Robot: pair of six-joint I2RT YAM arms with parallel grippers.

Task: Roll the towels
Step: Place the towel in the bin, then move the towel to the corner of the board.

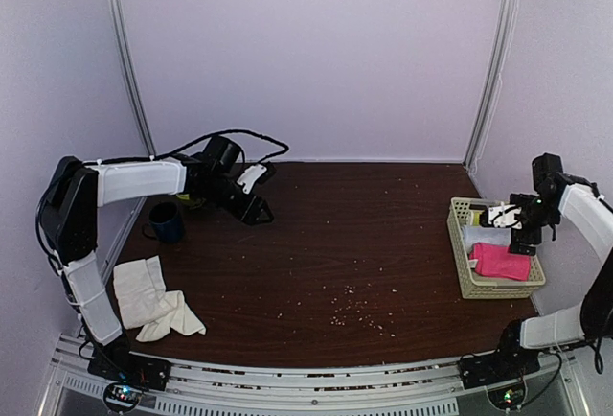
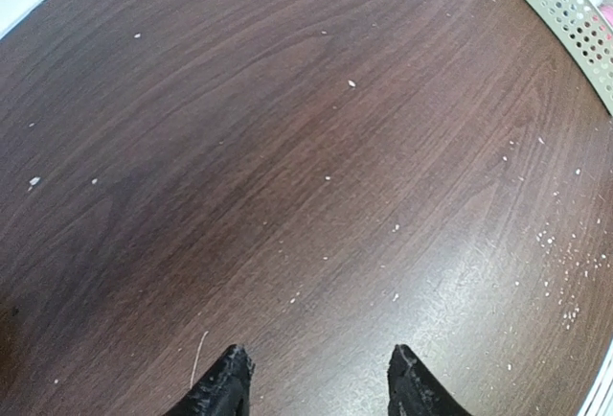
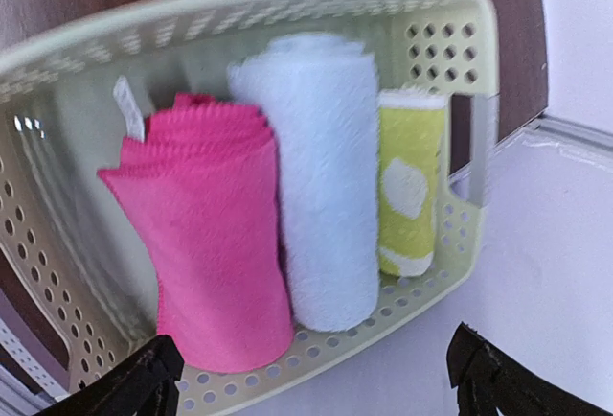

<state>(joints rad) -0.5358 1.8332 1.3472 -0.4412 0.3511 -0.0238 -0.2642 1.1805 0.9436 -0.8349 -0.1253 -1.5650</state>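
About half the job looks done. The pink towel (image 3: 206, 243) is a tight roll inside the pale perforated basket (image 3: 436, 272), pressed against a white roll (image 3: 321, 186), with a yellow-green roll (image 3: 412, 186) on that one's far side. The cream towel (image 1: 148, 296) is not yet rolled. It lies loose and rumpled at the lower left of the top view, part flat and part bunched, so rolling it and probably carrying it across to the basket are what remains. The right pincer (image 3: 314, 358) hangs over the basket at the right edge of the top view, its jaws spread wide with nothing between them. The left pincer (image 2: 316, 382) is also parted and empty, pointing down at bare tabletop (image 2: 287, 167) in the upper left of the top view, well apart from the cream towel. That towel is hemmed in: it sits close to the tabletop's near edge and left wall and just beside the left arm's lower link, and a dark cup (image 1: 165, 221) stands near it on the upper side. The middle of the tabletop is a wide bare stretch carrying only scattered crumbs, which looks the better place for rolling. The basket sits against the right wall, and its three rolls leave only a little room beside the pink one.
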